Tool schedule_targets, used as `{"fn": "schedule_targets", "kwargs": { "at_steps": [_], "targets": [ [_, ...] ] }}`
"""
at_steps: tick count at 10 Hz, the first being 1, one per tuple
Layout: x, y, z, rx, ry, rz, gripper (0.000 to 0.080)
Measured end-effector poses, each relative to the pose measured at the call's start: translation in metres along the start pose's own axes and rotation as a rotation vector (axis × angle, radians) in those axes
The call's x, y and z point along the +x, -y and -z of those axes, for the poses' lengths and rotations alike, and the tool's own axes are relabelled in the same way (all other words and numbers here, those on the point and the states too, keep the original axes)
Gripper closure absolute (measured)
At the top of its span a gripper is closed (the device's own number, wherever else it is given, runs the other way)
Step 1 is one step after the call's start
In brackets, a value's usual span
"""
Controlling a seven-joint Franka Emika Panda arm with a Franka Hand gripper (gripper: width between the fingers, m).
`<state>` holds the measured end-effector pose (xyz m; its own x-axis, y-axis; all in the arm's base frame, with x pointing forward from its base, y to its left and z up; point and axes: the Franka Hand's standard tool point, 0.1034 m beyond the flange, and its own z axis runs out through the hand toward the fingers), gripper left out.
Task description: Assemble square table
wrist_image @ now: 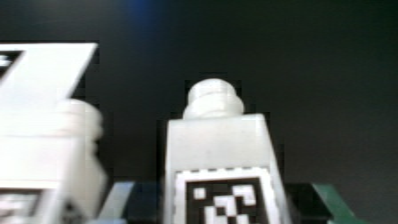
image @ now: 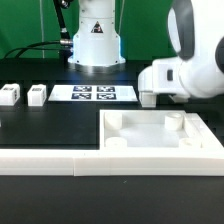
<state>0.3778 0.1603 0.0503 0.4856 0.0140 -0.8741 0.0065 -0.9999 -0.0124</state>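
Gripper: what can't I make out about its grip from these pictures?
Exterior view: fingers hidden behind the arm's white housing.
Wrist view: where the gripper meets the leg block is cut off by the frame edge; open or shut unclear.
Wrist view: leg block's tag blurred, unreadable.

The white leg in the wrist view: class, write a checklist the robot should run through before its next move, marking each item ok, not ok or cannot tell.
1. Leg lined up with the tool: ok, it sits centred in the wrist view, tag visible.
2. Tool closed on that leg: cannot tell, the contact is too blurred.
3. Room around the leg: cannot tell, a neighbouring white piece lies close beside it.
4. Slab lying underside up: ok, rim and round sockets show.
5. Spare legs out of the way: ok, both stand apart at the exterior view's left.
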Motion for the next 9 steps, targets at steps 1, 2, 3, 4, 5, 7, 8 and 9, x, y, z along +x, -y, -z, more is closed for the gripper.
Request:
{"fn": "schedule_targets", "kwargs": {
  "at_steps": [1,2,3,4,5,7,8,9],
  "targets": [
    [-0.020,-0.009,0.018,0.007,0.006,0.010,0.0512],
    [-0.041,-0.015,0.031,-0.002,0.012,0.007,0.0512],
    [-0.055,-0.016,0.037,-0.033,-0.002,0.009,0.0512],
    [-0.052,-0.014,0.034,-0.029,-0.007,0.012,0.0512],
    [-0.049,-0.013,0.035,-0.026,-0.018,0.012,0.0512],
    [-0.039,-0.021,0.050,-0.005,-0.085,0.057,0.0512],
    [-0.039,-0.029,0.083,0.012,-0.160,0.073,0.0512],
    [-0.037,-0.033,0.116,0.028,-0.269,0.104,0.0512]
  ]
}}
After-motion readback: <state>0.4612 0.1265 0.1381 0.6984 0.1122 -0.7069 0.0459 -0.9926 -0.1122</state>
